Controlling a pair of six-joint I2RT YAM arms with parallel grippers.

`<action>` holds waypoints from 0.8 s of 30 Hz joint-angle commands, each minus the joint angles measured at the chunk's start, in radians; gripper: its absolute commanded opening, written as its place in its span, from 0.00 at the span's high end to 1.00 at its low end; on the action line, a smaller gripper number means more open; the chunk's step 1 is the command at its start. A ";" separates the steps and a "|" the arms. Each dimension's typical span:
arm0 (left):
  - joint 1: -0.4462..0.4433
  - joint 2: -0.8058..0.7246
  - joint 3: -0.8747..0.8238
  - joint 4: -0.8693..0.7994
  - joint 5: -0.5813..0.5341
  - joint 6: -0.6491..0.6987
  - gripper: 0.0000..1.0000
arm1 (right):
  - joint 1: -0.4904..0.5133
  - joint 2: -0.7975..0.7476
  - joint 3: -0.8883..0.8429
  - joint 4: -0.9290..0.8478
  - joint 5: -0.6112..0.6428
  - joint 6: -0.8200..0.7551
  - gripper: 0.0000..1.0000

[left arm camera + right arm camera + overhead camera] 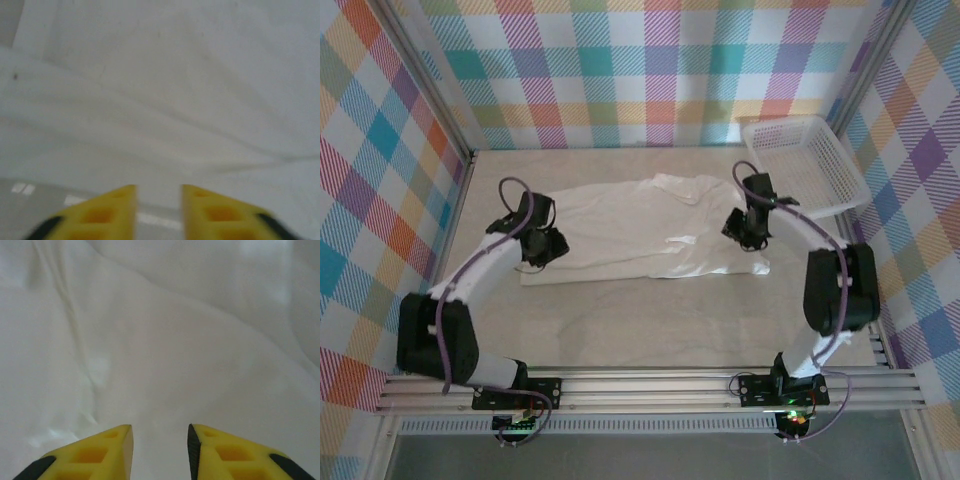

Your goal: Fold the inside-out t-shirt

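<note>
The white inside-out t-shirt (640,228) lies spread across the middle of the table, wrinkled toward its right end. My left gripper (546,243) hovers at the shirt's left edge; in the left wrist view its yellow fingers (112,212) stand apart over the white fabric (165,100), nothing between them. My right gripper (744,228) sits over the shirt's right part. The right wrist view has its yellow fingers (100,452) parted above creased cloth (165,340), holding nothing. No dark tag is visible.
A white plastic lattice basket (805,160) stands at the back right, close behind the right arm. Plaid walls enclose the table on three sides. Bare tabletop (650,320) stretches between the shirt and the near rail.
</note>
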 commanded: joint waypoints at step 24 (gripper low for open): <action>0.096 -0.093 -0.362 0.011 0.049 -0.117 1.00 | -0.058 -0.329 -0.504 -0.140 -0.133 0.082 1.00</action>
